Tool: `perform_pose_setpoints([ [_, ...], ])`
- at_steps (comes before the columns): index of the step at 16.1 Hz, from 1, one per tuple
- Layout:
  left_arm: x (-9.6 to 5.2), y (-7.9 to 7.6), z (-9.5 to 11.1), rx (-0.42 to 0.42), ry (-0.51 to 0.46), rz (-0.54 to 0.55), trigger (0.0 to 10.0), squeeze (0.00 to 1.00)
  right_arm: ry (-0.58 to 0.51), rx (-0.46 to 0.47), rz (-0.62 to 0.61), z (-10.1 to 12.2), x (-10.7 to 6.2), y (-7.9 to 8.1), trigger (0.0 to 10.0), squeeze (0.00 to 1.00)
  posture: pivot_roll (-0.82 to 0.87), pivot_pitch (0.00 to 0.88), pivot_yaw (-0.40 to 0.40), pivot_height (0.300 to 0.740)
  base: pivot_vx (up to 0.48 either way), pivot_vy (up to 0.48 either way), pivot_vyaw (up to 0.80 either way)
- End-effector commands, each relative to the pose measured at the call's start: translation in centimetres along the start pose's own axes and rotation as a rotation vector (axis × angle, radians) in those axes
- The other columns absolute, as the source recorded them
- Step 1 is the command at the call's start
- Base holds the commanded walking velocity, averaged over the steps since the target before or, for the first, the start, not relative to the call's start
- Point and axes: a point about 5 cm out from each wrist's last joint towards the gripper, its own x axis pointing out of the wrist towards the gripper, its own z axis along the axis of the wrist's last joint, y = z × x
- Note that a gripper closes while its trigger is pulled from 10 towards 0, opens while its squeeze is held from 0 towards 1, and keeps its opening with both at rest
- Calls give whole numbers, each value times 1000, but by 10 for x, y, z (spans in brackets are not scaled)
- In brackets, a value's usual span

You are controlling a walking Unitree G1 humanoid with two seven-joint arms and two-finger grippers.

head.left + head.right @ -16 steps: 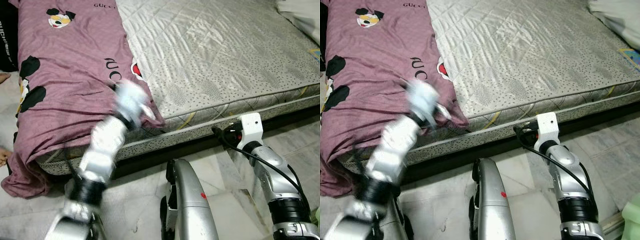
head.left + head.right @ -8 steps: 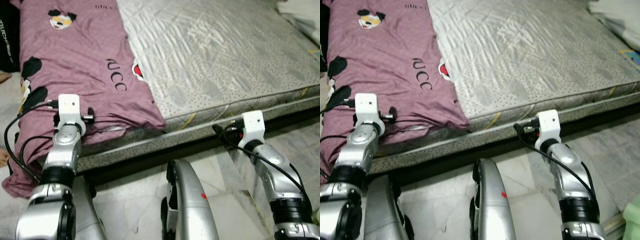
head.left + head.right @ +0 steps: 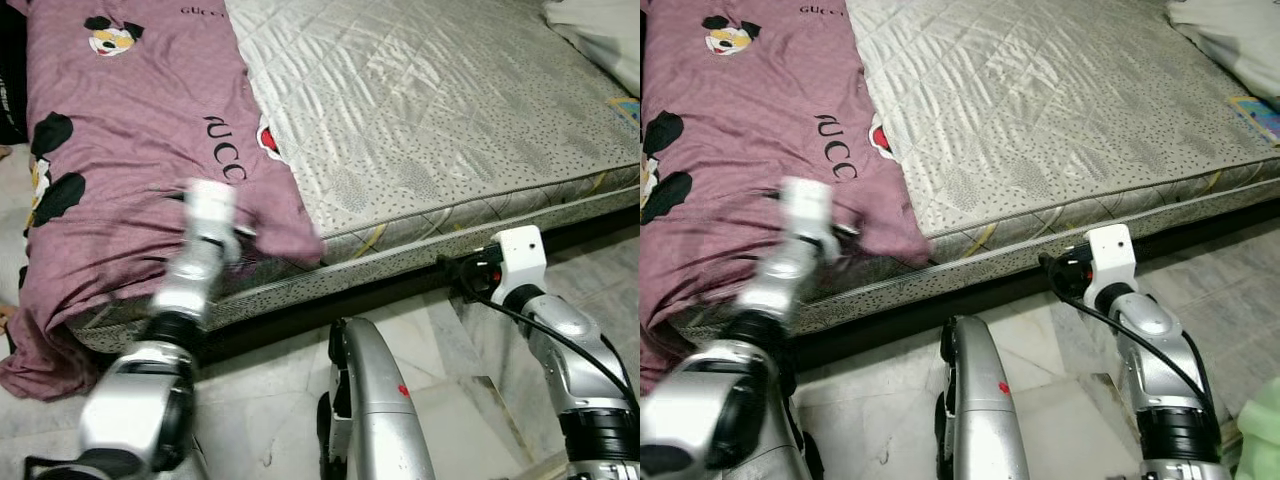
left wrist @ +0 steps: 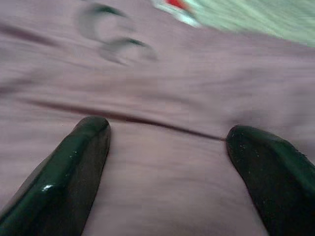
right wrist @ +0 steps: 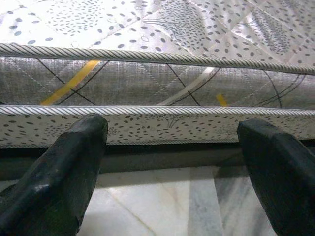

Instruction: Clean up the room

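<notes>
We log a purple sheet (image 3: pixel 130 150) draped over the mattress's (image 3: pixel 430 120) left edge and front-left corner, left gripper (image 4: pixel 167 162) released, fingers spread over the sheet, right gripper (image 5: pixel 172 162) released, facing the mattress's front edge above the floor (image 3: pixel 450 400)

A mauve sheet (image 3: pixel 130 130) printed with black lettering and cartoon mice is seen on a silver-grey quilted mattress (image 3: pixel 430 110), speckled dark, with yellow streaks along its side.
</notes>
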Motion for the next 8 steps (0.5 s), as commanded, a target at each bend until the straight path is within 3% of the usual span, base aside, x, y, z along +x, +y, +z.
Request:
perform_pose_setpoints([
  [1, 0, -19, -13, 56, 65, -112, 10000, 0, 10, -10, -17, 0, -5, -6, 10000, 0, -299, 162, -168, 514, 0, 0, 0],
  [2, -2, -37, -24, 66, 113, -212, 10000, 0, 11, -11, -19, 0, -4, -7, 10000, 0, -300, 159, -168, 514, 0, 0, 0],
  [5, -6, -53, -37, 111, 156, -302, 10000, 0, 8, -9, -17, 1, -2, -4, 10000, 0, -295, 151, -162, 514, 0, 0, 0],
  [6, -6, -52, -35, 129, 132, -293, 10000, 0, 0, 1, -15, 2, 1, -1, 10000, 0, -283, 145, -154, 514, 0, 0, 0],
  [8, -1, -34, -10, 122, -11, -174, 10000, 0, -26, 23, -8, 5, 7, 7, 10000, 0, -252, 131, -141, 514, 0, 0, 0],
])
